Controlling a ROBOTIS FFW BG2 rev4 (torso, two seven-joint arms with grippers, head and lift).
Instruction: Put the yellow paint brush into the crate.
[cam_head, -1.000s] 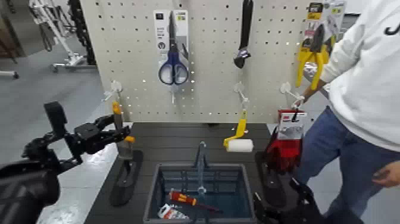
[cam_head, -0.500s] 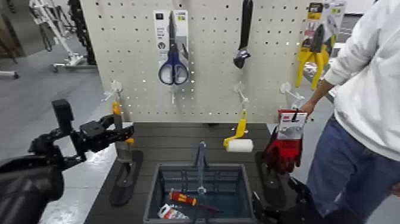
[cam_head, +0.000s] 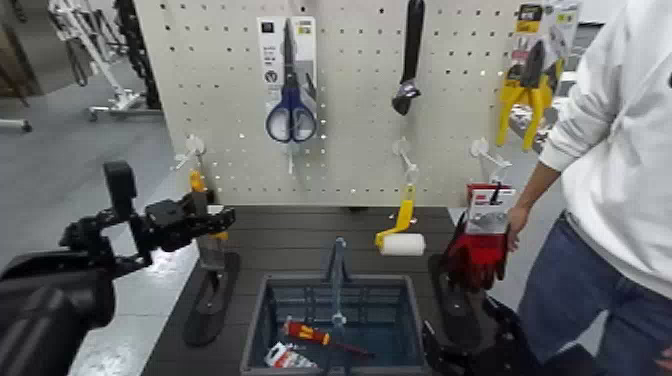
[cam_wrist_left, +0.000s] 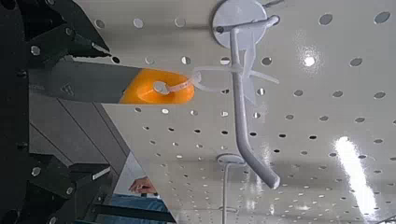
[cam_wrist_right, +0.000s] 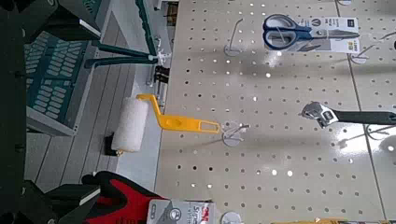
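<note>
The left pincer (cam_wrist_left: 103, 112) stands open, its jaws on either side of the handle, no grip made. The right pincer (cam_wrist_right: 96, 112), also open, waits well to its right, beside the crate. In order of size: the pegboard (cam_head: 350, 110) rises beyond the left pincer; the worktop (cam_head: 290, 240) lies below it; the crate (cam_head: 250, 325) sits lower and to its right; the yellow paint brush (cam_wrist_left: 84, 82) hangs between its jaws from a hook (cam_wrist_left: 241, 112). Step in hand, as judged: grasping. Next: close squarely, then ease the loop off the hook.
</note>
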